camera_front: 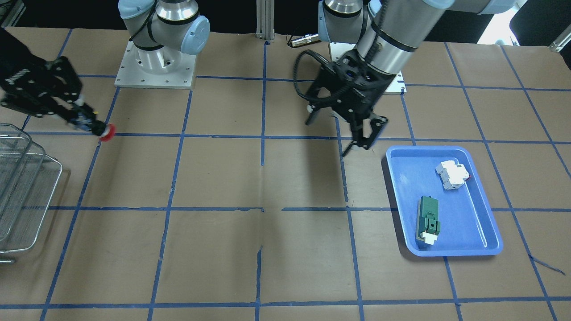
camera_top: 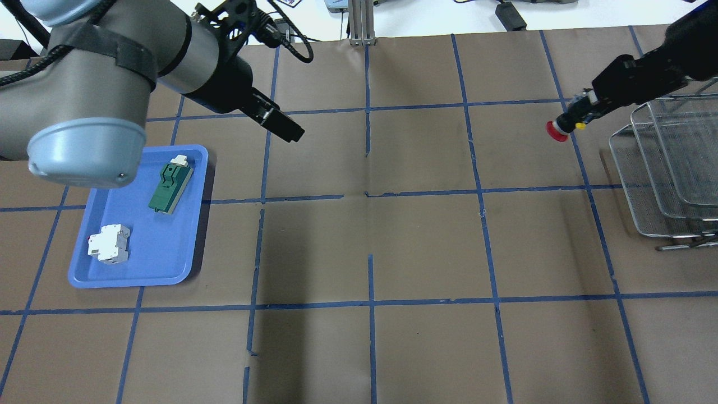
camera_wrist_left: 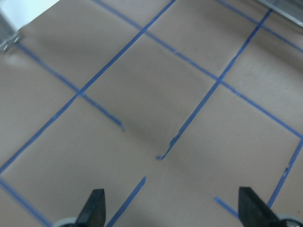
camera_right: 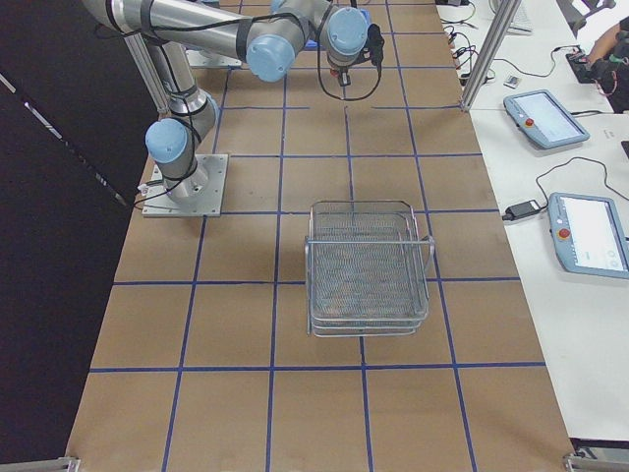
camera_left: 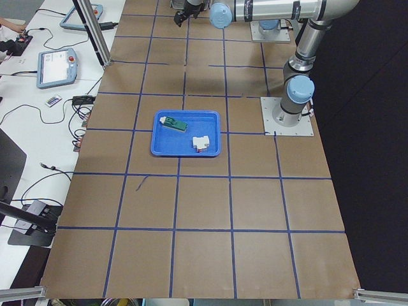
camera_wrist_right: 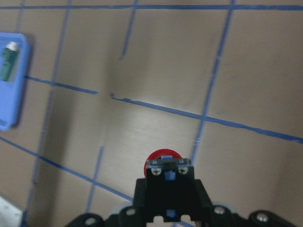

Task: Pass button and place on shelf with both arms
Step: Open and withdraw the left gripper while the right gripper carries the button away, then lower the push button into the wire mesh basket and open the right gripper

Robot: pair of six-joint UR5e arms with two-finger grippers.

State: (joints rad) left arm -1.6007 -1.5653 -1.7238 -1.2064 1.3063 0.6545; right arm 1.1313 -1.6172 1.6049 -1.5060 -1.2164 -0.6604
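**Button** (camera_top: 557, 131) — pinched by its body in the right gripper (camera_top: 580, 114). It is held off the table just beside the shelf (camera_top: 639, 196), not yet over the rim, with the red cap pointing away from the shelf.

**Left gripper** (camera_wrist_left: 173, 215) — fingers spread, empty, well apart from the shelf.

**Step, as judged** — the pass is done and the placing is in hand.

**Next move** calls for carrying the button over the rim, lowering it onto a tier, then letting go. The top tier seems likeliest, though depth reads poorly here.
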